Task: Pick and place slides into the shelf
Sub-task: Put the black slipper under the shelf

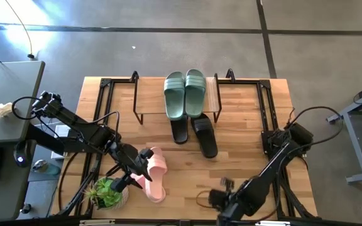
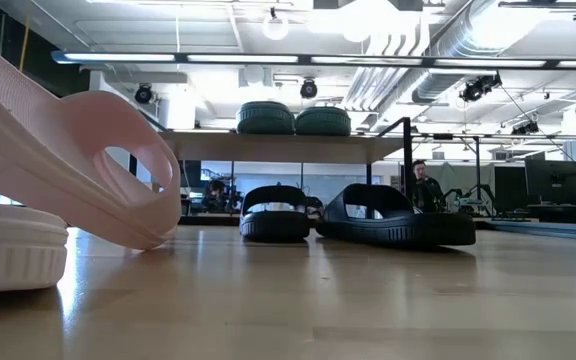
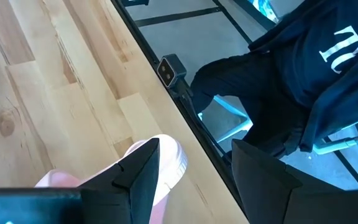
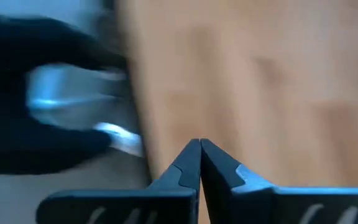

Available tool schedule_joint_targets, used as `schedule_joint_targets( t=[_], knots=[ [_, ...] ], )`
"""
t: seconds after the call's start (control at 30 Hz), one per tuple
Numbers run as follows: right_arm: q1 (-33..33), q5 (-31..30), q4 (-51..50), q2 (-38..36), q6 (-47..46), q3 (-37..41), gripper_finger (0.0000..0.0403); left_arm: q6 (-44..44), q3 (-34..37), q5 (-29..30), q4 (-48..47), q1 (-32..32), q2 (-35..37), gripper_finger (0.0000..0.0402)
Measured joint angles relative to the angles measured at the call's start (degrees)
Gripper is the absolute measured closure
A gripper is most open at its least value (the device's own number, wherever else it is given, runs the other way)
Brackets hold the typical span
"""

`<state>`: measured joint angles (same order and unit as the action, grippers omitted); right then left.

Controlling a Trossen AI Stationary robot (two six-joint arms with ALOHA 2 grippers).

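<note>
Two light pink slides (image 1: 154, 174) lie near the table's near edge, one partly over the other. In the low view one pink slide (image 2: 78, 165) stands tilted. My left gripper (image 1: 138, 168) is open above them (image 3: 194, 146). The sage green pair (image 1: 185, 93) sits on the shelf's plank top (image 1: 148, 94). The black pair (image 1: 193, 132) rests on the table, toes under the shelf (image 2: 268, 146). My right gripper (image 1: 219, 198) moves, shut, near the near edge (image 4: 199, 142). My left gripper has one finger (image 3: 138, 177) well above the pink slide, not touching it, and that finger hides part of the slide. Its other finger (image 3: 263, 180) stands free over the table's near edge. The slide sits tilted, its low end (image 2: 156, 235) on the table.
A small potted plant (image 1: 107, 193) stands at the near left corner beside the pink slides. A pale ribbed thing (image 2: 8, 255) lies under the tilted slide. A person in dark clothes (image 3: 291, 68) is just past the near edge. Bare wood lies between the pink and black slides.
</note>
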<state>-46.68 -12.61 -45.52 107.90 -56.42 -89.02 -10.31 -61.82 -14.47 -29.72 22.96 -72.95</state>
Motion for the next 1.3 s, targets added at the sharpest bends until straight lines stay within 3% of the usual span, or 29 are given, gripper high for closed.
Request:
schedule_joint_targets(
  t=[0.07, 0.13, 0.37, 0.6, 0.93, 1.3],
  knots=[
    [0.0, 0.3, 10.4, -0.9, 1.3, 5.8, 0.0403, 0.0, 0.0, 0.0, 0.0, 0.0, 0.0, 0.0218],
    [0.6, -1.6, 14.6, -1.4, 1.3, 11.2, 0.0403, 0.0, 0.0, 0.1, 0.0, 0.0, 0.0, 0.0218],
    [4.1, -16.3, 17.0, -1.6, 1.3, 24.4, 0.0403, 0.0, 0.0, 0.6, 0.0, 0.0, 0.0, 0.0218],
    [9.2, -18.5, 22.3, -1.6, 1.0, 33.4, 0.0403, 0.0, 0.0, 1.2, 0.0, 0.0, 0.0, 0.0218],
    [14.4, -19.2, 25.9, -1.9, 5.6, 36.2, 0.0403, 0.0, 0.0, 2.1, 0.0, 0.0, 0.0, 0.0218],
    [22.5, -25.3, 26.5, -1.4, 10.8, 36.6, 0.0403, 0.0, 0.0, 2.3, -0.1, 0.0, 0.0, 0.0218]
  ],
)
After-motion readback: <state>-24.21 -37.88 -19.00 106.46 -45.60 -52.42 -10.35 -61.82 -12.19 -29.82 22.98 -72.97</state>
